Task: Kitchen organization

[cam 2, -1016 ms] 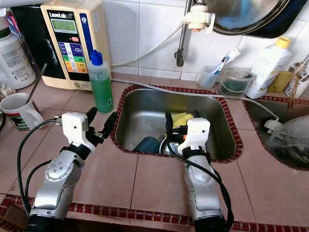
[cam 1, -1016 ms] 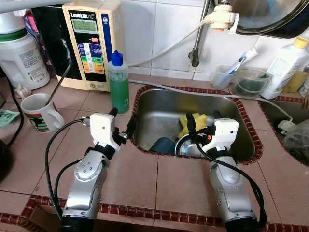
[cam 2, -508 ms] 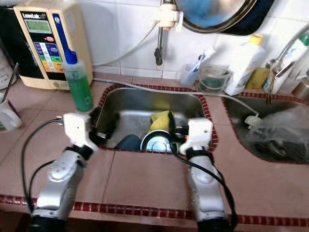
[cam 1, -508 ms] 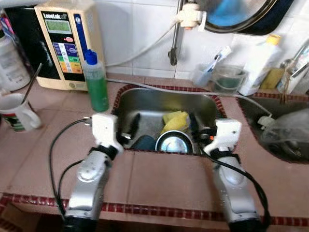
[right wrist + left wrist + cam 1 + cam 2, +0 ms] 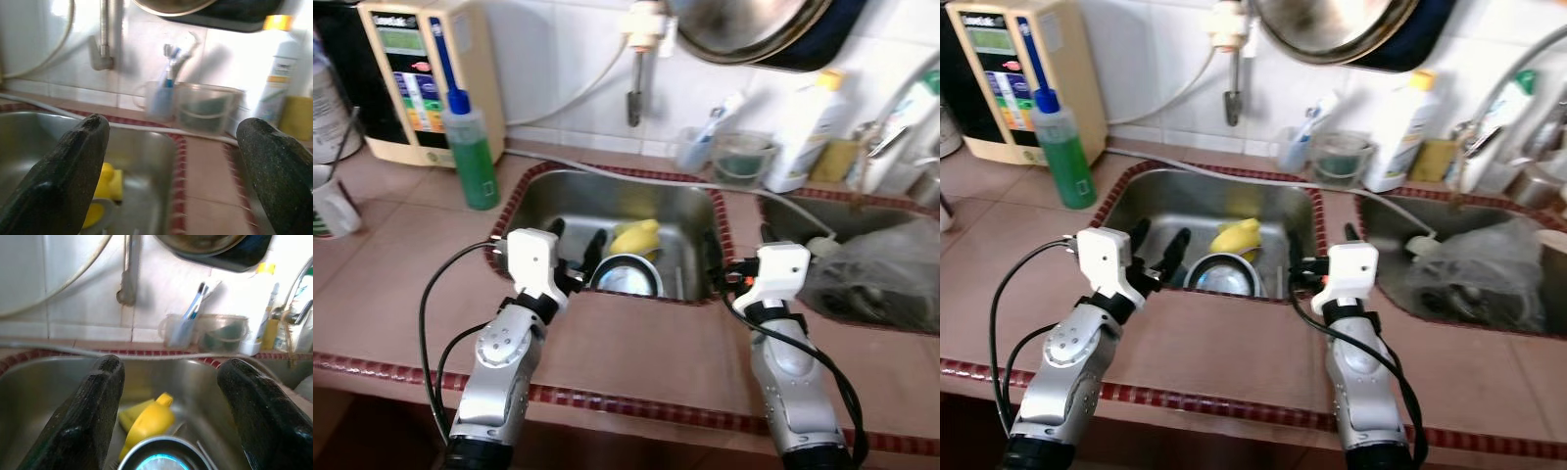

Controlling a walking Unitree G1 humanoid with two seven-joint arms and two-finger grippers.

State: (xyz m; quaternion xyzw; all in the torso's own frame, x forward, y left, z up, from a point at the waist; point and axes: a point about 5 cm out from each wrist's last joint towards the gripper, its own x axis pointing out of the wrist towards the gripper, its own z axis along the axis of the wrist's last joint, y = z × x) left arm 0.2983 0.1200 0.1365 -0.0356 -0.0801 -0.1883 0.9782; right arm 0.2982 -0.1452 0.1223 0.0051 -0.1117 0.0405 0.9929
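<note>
Here the steel bowl [image 5: 626, 275] sits just beyond the left tool [image 5: 576, 245].

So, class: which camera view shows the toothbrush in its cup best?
The right wrist view: the toothbrush stands large in its cup, bristles visible. The left wrist view shows it smaller; in the eye views it is distant and small.

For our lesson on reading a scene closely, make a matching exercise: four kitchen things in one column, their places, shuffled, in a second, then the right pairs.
1. green soap bottle
2. metal bowl
3. toothbrush cup
4. clear plastic bag

a. in the left sink
b. in the right sink
c. on the counter left of the sinks
d. on the ledge behind the sinks, by the wall

Pairs: 1-c, 2-a, 3-d, 4-b
</note>
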